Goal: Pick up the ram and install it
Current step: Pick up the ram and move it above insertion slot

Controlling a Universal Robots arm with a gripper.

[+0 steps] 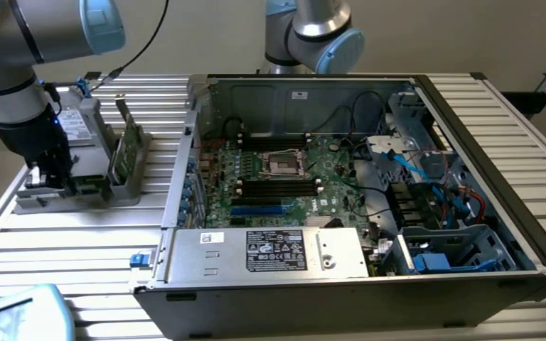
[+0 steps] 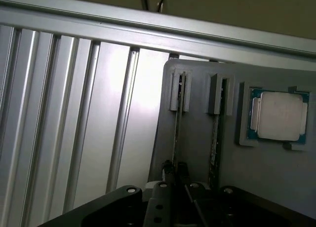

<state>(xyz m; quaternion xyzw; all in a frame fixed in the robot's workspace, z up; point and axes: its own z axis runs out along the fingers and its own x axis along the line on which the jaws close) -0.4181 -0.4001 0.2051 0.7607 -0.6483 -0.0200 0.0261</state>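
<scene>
Gripper (image 1: pixel 47 172) sat low right over the ram (image 2: pixel 178 119). The ram stood on edge in the holder (image 2: pixel 196 138), top edge up, probably for easy grabbing. Couldn't tell if it had clamped on.

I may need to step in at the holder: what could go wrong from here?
1. The gripper is right over the ram, which stands edge-on in a narrow slot of the gray holder; a small offset could jam it against the slot wall.
2. A second stick stands in the neighbouring slot, close enough to be clipped.
3. In the exterior view, the tall expansion card stands close beside the gripper and might be brushed.
</scene>
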